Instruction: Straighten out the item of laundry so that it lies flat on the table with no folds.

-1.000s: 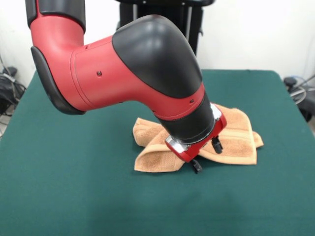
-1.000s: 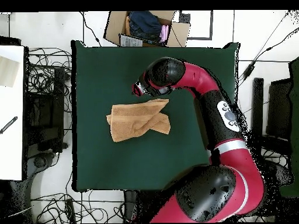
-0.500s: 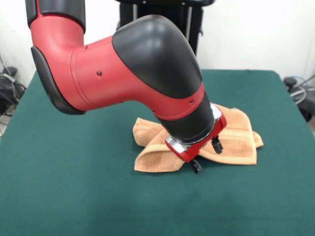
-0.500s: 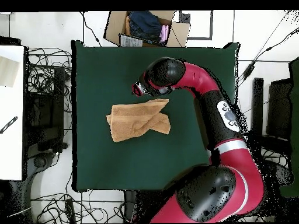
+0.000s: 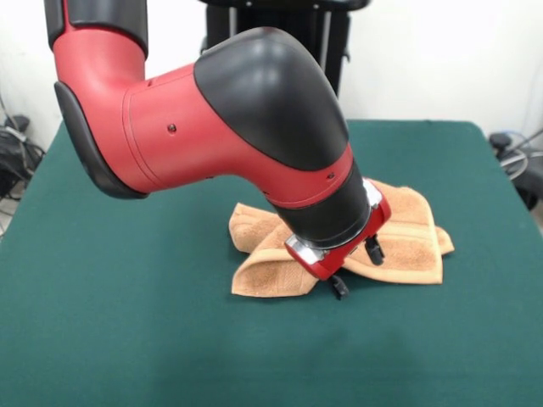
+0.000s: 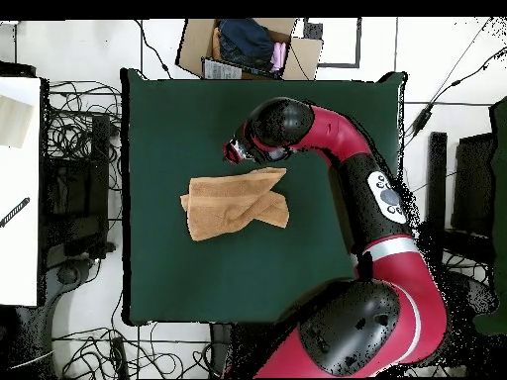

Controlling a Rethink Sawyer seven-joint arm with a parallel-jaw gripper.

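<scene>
The item of laundry [image 5: 411,240], a light orange-tan towel, lies crumpled near the middle of the green table [image 5: 127,339], with folds crossing over one another. In the overhead view the towel [image 6: 233,204] forms a bunched band with a twisted right end. My gripper [image 5: 356,270] hangs low at the towel's front edge in the front view, tilted, its two black fingertips apart and nothing between them. Seen from overhead, the gripper [image 6: 235,151] sits just off the towel's upper edge, over bare table [image 6: 178,119]. The arm hides the towel's middle in the front view.
A cardboard box [image 6: 248,45] holding clothes stands off the table's top edge in the overhead view. Cables lie on the floor around the table, and a white surface [image 6: 20,188] sits at the left.
</scene>
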